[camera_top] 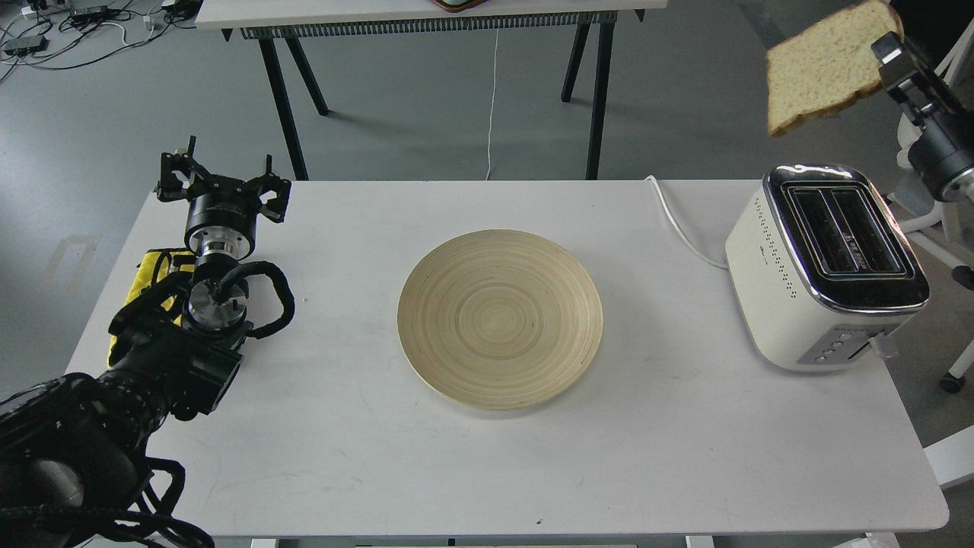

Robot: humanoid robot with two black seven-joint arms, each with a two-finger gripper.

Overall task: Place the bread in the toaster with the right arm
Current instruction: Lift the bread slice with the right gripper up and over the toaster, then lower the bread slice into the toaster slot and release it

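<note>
The bread (825, 65) hangs in the air, pinched by its right edge in the right end effector (889, 57), tilted so its lower edge points down toward the slots; the toaster (825, 266) sits below the end effector, slots up and empty; I judge this a carrying height. Far to its left the plate (500, 317) lies bare on the tabletop (647, 457); the left end effector (222, 179) rests spread and empty.

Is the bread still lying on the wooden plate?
No, the plate holds nothing; the bread is held in the air by the right hand, above the toaster.
</note>
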